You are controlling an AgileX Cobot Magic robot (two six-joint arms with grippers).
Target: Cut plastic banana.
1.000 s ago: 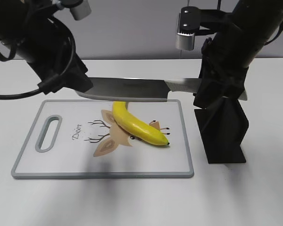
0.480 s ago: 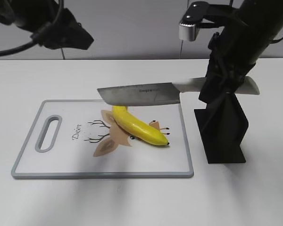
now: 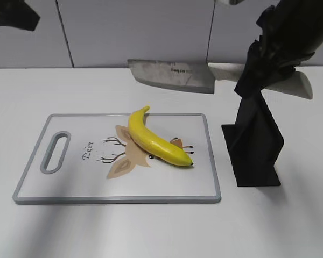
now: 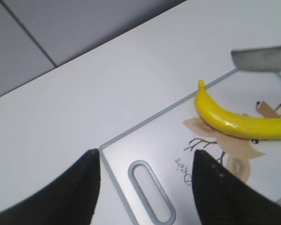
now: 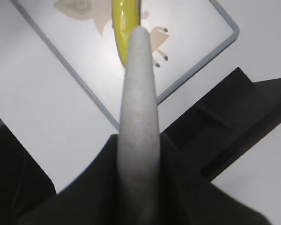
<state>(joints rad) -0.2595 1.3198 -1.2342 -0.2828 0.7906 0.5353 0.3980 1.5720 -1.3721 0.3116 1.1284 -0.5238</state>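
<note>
The yellow plastic banana lies whole on the grey-rimmed cutting board, stem toward the back. It also shows in the left wrist view and in the right wrist view. My right gripper is shut on the pale handle of a cleaver. The cleaver's blade hangs level in the air behind and above the banana. My left gripper is open and empty, high above the board's handle slot. In the exterior view only a corner of it shows at the top left.
A black knife stand stands on the white table just right of the board. It also shows in the right wrist view. A grey panelled wall runs behind the table.
The right gripper has lifted the cleaver up and back, away from the banana. The left arm has risen and drawn off to the top left, leaving the blade.
</note>
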